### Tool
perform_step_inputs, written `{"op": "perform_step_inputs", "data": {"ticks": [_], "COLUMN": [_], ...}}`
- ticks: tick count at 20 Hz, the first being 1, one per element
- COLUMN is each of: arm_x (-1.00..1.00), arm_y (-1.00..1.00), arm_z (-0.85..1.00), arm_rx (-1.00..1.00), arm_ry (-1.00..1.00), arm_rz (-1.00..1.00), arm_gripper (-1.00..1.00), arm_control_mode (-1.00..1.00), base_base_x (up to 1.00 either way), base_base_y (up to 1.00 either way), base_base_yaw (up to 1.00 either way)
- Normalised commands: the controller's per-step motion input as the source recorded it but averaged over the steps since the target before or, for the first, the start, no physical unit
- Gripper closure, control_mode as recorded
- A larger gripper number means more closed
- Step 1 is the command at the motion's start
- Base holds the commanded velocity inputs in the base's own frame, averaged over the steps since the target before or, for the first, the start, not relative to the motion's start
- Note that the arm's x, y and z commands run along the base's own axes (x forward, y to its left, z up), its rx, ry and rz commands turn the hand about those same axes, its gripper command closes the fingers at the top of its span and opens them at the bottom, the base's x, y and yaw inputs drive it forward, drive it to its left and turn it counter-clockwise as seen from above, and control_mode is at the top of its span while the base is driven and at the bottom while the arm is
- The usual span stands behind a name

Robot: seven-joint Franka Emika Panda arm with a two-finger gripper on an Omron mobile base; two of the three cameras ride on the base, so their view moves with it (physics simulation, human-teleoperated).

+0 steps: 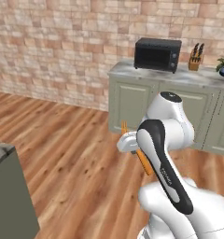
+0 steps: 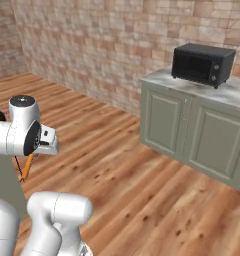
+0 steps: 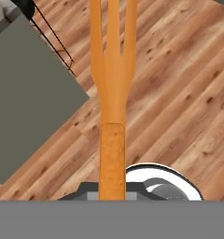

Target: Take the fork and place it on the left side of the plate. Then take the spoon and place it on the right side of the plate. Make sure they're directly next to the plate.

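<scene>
The gripper (image 3: 113,193) is clamped on the fork (image 3: 112,116). Its fingertips sit cut off at the frame's bottom edge. The gripper hides the middle of the fork in the left base view.

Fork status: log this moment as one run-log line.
stage: carrying | claw: shut on fork | fork: tines pointing away from hand, above wooden floor | plate: not reached

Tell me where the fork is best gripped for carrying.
The fork is best gripped on its thick straight handle, from the handle end, as the gripper has it now: tines point away, clear of the fingers.
</scene>
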Motion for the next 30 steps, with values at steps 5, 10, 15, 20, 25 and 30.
{"op": "perform_step_inputs", "data": {"ticks": [5, 10, 15, 20, 25, 30], "arm_x": [0.00, 0.00, 0.00, 0.00, 0.00, 0.00], "arm_y": [0.00, 0.00, 0.00, 0.00, 0.00, 0.00], "arm_z": [0.00, 0.00, 0.00, 0.00, 0.00, 0.00], "arm_rx": [0.00, 0.00, 0.00, 0.00, 0.00, 0.00], "arm_ry": [0.00, 0.00, 0.00, 0.00, 0.00, 0.00], "arm_rz": [0.00, 0.00, 0.00, 0.00, 0.00, 0.00], "arm_gripper": [1.00, 1.00, 1.00, 1.00, 1.00, 1.00], "arm_control_mode": [1.00, 1.00, 1.00, 1.00, 1.00, 1.00], "base_base_x": [0.94, 0.94, 0.94, 0.94, 0.94, 0.90], "base_base_y": [0.06, 0.09, 0.05, 0.02, 0.02, 0.00], "base_base_yaw": [0.01, 0.07, 0.12, 0.13, 0.14, 0.20]}}
